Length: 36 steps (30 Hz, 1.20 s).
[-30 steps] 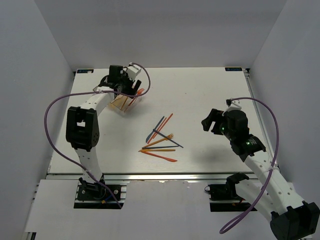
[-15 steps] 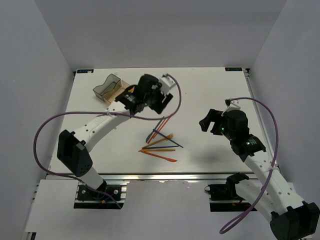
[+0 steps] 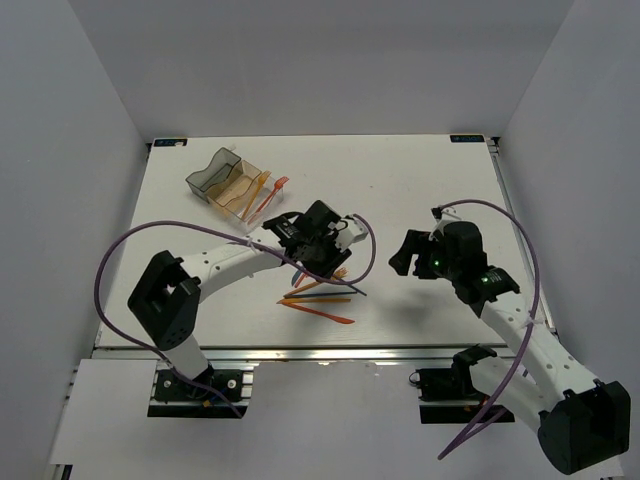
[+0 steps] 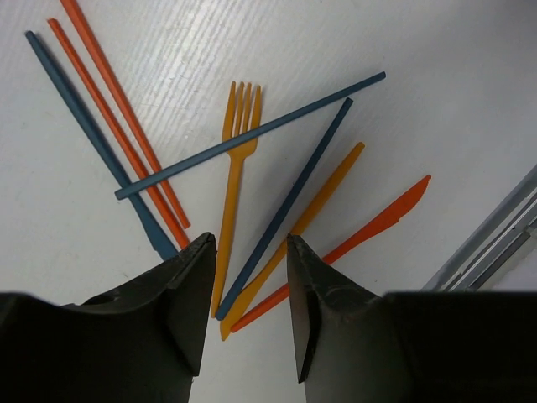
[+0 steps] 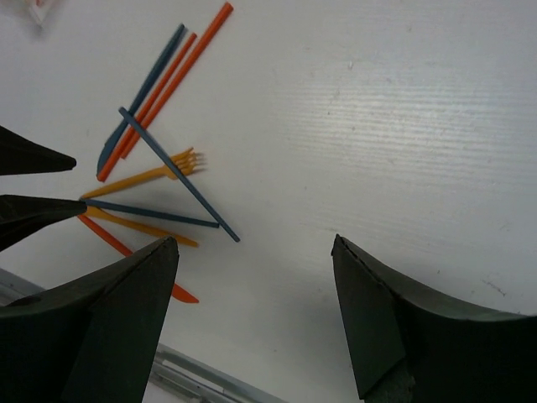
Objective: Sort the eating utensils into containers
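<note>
- Holding the left gripper [image 4: 249, 252] low over the loose pile of eating utensils [image 3: 322, 290] near the middle of the table [image 3: 420, 180], with the jaws about half apart and gripping nothing.
- Holding the right gripper [image 5: 253, 243] wide apart and empty, to the right of the pile.
- Finding an orange fork [image 4: 235, 159], an orange knife [image 4: 377, 222] and a dark blue stick [image 4: 285, 197] lying crossed over each other.
- Seeing the containers [image 3: 230, 185] at the far left, with orange pieces poking out, perhaps a fork among them; too small there to be sure.
- Judging the pieces as very light, thin, stiff and smooth, so likely sliding or flicking away under a pinch.
- Advising a hold across the narrow handle, near its middle, on a piece lying on top.
- Reading no brand, label or writing anywhere.
</note>
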Tool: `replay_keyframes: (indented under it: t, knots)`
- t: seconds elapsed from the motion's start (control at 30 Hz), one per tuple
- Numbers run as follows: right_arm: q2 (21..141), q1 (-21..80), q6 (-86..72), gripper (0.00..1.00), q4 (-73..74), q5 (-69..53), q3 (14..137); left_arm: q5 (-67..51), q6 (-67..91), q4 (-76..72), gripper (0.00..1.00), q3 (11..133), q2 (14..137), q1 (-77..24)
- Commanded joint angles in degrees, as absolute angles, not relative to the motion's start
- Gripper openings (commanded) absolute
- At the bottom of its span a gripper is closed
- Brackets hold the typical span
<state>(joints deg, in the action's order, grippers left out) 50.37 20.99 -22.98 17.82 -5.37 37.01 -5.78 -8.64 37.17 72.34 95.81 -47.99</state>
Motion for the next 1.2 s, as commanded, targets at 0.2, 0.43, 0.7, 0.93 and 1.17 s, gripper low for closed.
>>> replay_keyframes:
  t: [0.2, 0.43, 0.7, 0.93, 1.17]
  knots:
    - [49.9, 20.8, -21.6, 0.78, 14.5, -9.4, 35.2, -6.9, -7.2, 32.6, 0.45, 69.6, 99.2, -48.5]
    - [48.8, 20.8, -20.9, 0.78, 15.2, -9.8, 35.2, -4.3, -7.4, 29.3, 0.37, 67.9, 102.0, -48.4]
    - [46.8, 20.8, -20.7, 0.78, 16.0, -10.4, 35.9, -2.5, -8.1, 27.2, 0.37, 67.1, 104.1, -47.6]
    - [46.6, 20.8, -20.5, 0.78, 15.8, -10.7, 36.0, -1.8, -8.3, 26.5, 0.33, 67.0, 106.6, -47.1]
    - [46.4, 20.8, -20.5, 0.78, 15.8, -10.8, 35.9, 1.1, -8.7, 26.9, 0.25, 67.8, 107.4, -47.1]
